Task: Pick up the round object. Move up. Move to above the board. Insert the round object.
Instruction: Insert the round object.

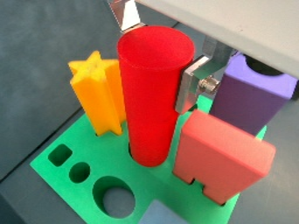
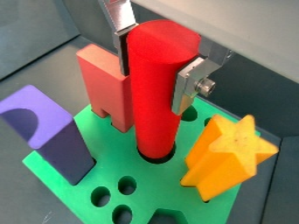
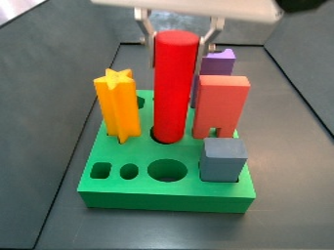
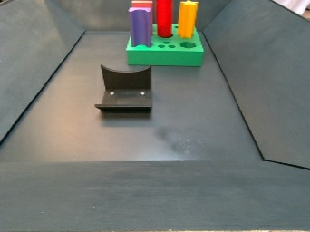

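Observation:
The round object, a tall glossy red cylinder peg (image 1: 155, 92), stands upright with its lower end in a round hole of the green board (image 3: 131, 195). It also shows in the wrist view (image 2: 158, 87) and in both side views (image 3: 177, 83) (image 4: 164, 16). My gripper (image 2: 156, 61) is above the board, with its silver fingers (image 2: 187, 86) pressed on either side of the peg's top part. It is shut on the peg.
On the board stand a yellow star peg (image 3: 116, 103), a salmon-red block (image 3: 222, 105), a purple arch block (image 2: 47, 131) and a grey-blue cube (image 3: 224, 158). Several holes (image 3: 166, 170) are open at its front. The dark fixture (image 4: 125, 88) stands on the floor.

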Robot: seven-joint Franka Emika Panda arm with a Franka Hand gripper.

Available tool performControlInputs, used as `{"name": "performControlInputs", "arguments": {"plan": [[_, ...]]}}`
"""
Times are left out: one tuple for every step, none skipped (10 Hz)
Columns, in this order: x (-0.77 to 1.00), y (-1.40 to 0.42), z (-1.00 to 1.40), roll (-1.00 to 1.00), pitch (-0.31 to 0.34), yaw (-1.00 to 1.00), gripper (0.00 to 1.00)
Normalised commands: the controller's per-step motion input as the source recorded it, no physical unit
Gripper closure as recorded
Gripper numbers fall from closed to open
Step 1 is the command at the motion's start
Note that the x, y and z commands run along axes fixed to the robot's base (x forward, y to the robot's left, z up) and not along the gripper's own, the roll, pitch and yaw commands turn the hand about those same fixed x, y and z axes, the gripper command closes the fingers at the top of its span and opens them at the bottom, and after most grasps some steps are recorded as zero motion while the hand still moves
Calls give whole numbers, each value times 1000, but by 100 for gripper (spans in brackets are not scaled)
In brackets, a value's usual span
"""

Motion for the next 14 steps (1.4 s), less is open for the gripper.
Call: {"name": "performControlInputs", "arguments": {"plan": [[49,-69,-289,167,24,-197,100],[0,0,-231,230,29,-157,100],[-126,0,-200,241,1,-109,100],[-223,0,-214,199,0,-94,100],[-206,0,-229,189,0,-94,100],[-214,0,-237,194,0,-91,100],[-140,0,-306,87,0,-94,100],[-9,-26,-366,60,0,-66,100],[0,-49,-417,1,0,-40,100],[0,-49,-420,0,0,-29,100],[0,-40,-254,-106,0,-80,100],[0,-6,-237,-140,-43,0,100],[0,0,-117,-76,-9,0,100],[0,-46,0,61,0,0,100]]}}
